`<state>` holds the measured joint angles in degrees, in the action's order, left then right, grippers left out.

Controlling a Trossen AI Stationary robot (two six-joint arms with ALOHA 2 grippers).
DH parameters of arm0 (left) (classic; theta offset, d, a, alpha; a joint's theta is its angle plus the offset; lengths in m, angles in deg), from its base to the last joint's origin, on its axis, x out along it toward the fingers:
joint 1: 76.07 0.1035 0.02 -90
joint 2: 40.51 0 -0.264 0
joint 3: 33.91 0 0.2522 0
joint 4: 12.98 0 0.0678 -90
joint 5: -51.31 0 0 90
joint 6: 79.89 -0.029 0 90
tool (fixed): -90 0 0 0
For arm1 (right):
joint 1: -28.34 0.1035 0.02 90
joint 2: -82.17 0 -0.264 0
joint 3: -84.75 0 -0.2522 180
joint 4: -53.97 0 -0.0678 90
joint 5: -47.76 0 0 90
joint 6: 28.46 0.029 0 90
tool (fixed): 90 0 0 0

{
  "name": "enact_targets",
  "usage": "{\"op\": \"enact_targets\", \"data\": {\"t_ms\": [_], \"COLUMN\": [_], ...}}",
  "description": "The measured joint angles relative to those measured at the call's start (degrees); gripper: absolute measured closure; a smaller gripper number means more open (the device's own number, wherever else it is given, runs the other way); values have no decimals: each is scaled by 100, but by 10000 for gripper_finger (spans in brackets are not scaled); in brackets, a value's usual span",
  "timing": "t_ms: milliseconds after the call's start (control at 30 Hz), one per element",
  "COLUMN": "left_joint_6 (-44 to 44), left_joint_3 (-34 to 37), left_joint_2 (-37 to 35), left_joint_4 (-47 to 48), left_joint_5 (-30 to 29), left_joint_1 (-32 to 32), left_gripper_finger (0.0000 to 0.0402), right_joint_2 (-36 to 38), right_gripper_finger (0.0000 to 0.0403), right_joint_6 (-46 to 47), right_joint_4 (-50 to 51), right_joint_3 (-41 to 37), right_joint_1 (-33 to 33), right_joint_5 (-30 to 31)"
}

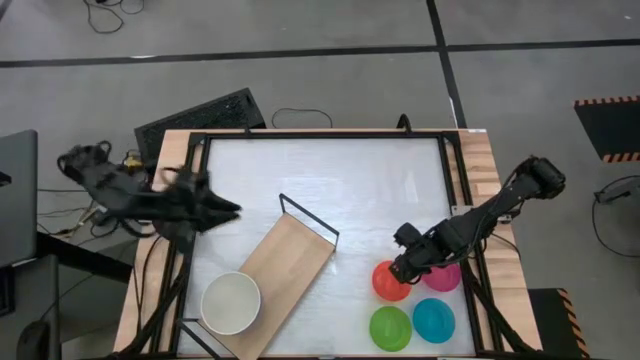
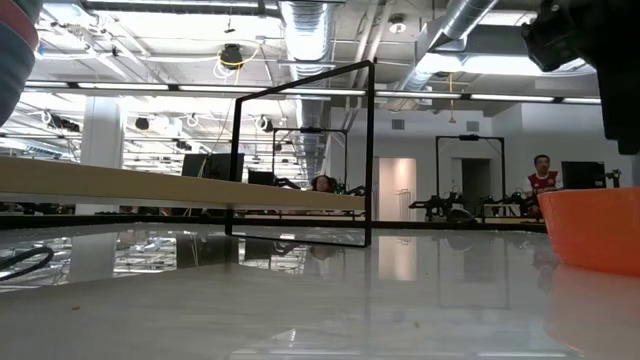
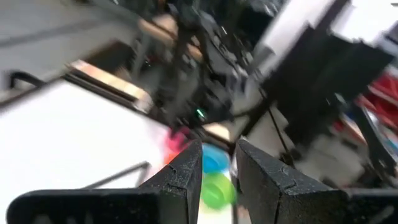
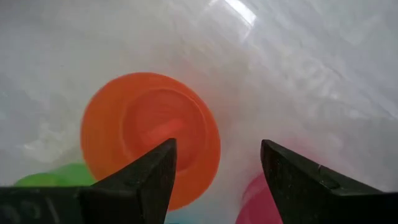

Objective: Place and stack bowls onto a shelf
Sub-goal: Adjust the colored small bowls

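Observation:
My right gripper (image 4: 217, 163) is open and hovers over the red bowl (image 4: 149, 134), one finger above its hollow and one outside its rim. That bowl (image 1: 388, 284) sits upright on the table at the near right. Beside it stand the magenta bowl (image 1: 445, 277), the lime green bowl (image 1: 390, 328) and the cyan bowl (image 1: 434, 320). The shelf (image 1: 290, 262) lies slantwise mid-table, with its wire frame (image 1: 308, 219) at the far end. The cream-white bowl (image 1: 231, 302) rests on its near end. My left gripper (image 1: 228, 210) hangs over the table's left side, open by a narrow gap, holding nothing.
A black rail (image 1: 320, 135) frames the white tabletop (image 1: 340, 180). A keyboard (image 1: 200, 115) lies past the far left corner. The far half of the table holds free room. In the low view, people (image 2: 541, 178) show in the room behind.

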<state>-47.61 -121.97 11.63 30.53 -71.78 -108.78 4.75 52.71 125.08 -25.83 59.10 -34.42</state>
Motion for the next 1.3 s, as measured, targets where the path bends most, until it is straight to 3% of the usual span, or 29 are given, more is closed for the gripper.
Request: {"op": "enact_targets", "data": {"t_ms": [100,200,433,700,900,1033,1200,1300], "left_joint_6": [-22,-314,-907,-916,-911,-910,-923,-910], "left_joint_3": [-235,-497,-1085,-1516,-1594,-1596,-1596,-1596], "left_joint_2": [550,1190,2660,3772,3997,3985,3949,3954], "left_joint_4": [-10,-10,-47,-70,-78,-84,-107,-86], "left_joint_5": [1338,2311,3520,3741,3744,3675,3535,3607], "left_joint_1": [726,1333,2154,2373,2367,2365,2367,2367], "left_gripper_finger": [317,317,317,317,317,317,317,317], "right_joint_2": [-50,-67,-9,-440,-608,-572,-572,-576], "right_gripper_finger": [143,143,143,151,189,251,376,381], "right_joint_6": [-1,7,405,1392,2024,2542,2874,3194], "right_joint_4": [-23,-34,-57,454,529,866,1875,2285], "right_joint_3": [-1,-5,-5,-4,-1,239,775,821], "right_joint_1": [-2,-4,60,382,686,910,1204,1295], "right_joint_5": [1,6,122,108,111,137,21,-656]}}
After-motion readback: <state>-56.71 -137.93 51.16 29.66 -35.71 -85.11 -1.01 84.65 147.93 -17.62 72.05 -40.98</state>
